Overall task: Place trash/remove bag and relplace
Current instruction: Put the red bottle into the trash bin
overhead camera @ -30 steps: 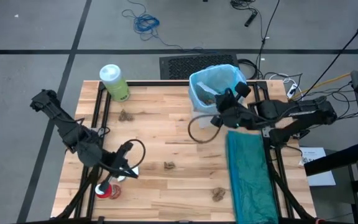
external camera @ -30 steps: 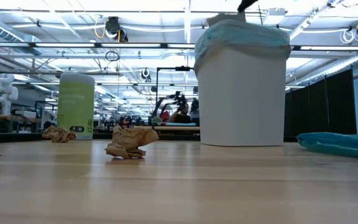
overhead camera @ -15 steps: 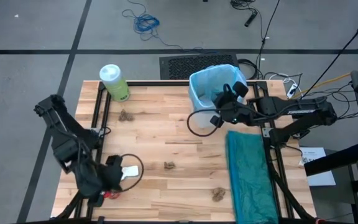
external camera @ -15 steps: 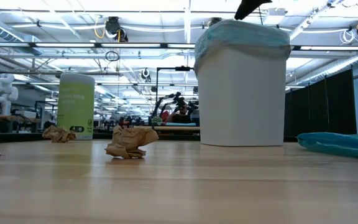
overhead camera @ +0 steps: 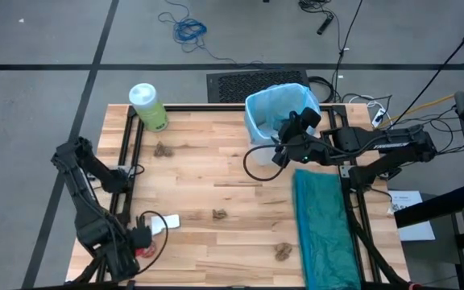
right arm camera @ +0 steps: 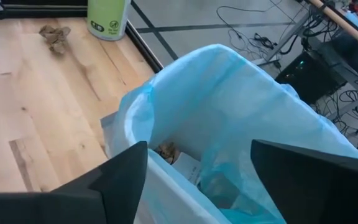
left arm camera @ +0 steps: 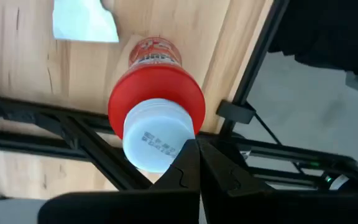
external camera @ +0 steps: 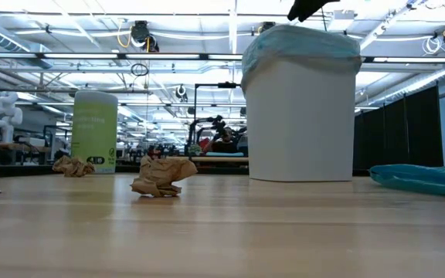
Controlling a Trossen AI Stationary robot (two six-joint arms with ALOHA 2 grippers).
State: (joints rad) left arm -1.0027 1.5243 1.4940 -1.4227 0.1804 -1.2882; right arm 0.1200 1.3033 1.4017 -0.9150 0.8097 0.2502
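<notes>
Left arm pulled back to table's near-left corner; left gripper (left arm camera: 191, 163) fingers closed together above red container (left arm camera: 156, 106), not holding it.

Right gripper (right arm camera: 197, 174) spread open over bag (right arm camera: 229, 112) lining wastebasket (external camera: 300, 116). Some trash inside; paper wads (overhead camera: 220, 214) remain on table; bag swap not begun.

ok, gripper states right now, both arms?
Left gripper: fingers shut together, holding nothing, tips just beside the white cap of the red container.
Right gripper: open, empty, over the blue bag lining the white bin.
</notes>
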